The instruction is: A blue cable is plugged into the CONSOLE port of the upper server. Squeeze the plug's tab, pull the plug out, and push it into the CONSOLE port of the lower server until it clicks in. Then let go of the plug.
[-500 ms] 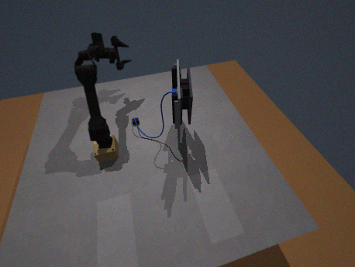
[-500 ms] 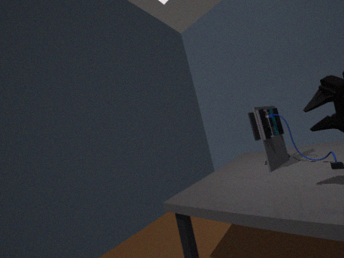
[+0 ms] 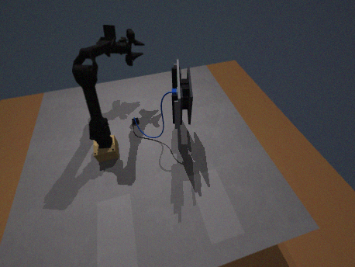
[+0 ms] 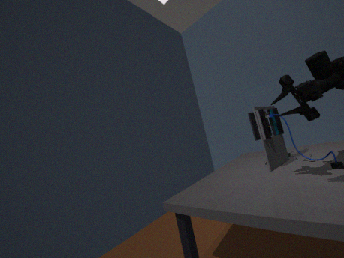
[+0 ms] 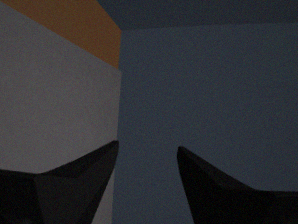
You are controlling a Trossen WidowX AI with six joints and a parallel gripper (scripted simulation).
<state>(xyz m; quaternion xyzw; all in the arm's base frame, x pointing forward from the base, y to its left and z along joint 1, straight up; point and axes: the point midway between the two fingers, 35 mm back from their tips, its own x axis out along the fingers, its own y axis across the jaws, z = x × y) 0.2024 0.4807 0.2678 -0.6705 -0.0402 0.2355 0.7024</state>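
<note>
While the tool stands about half open and holds nothing, the blue plug sits in the server unit. It is probably light and small; grip its tab sides, since the soft cable would bend.

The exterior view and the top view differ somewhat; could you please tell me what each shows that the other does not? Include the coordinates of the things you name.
Only the exterior view shows a dark table leg (image 4: 186, 234) and a bright ceiling patch (image 4: 164, 1).

Only the top view shows the arm's yellowish block-shaped base (image 3: 106, 156).

Both show the black open gripper (image 3: 143, 49) (image 4: 276, 109), the blue cable (image 3: 163, 116) (image 4: 293, 139) and the upright server assembly (image 3: 177, 110) (image 4: 259, 124).
</note>
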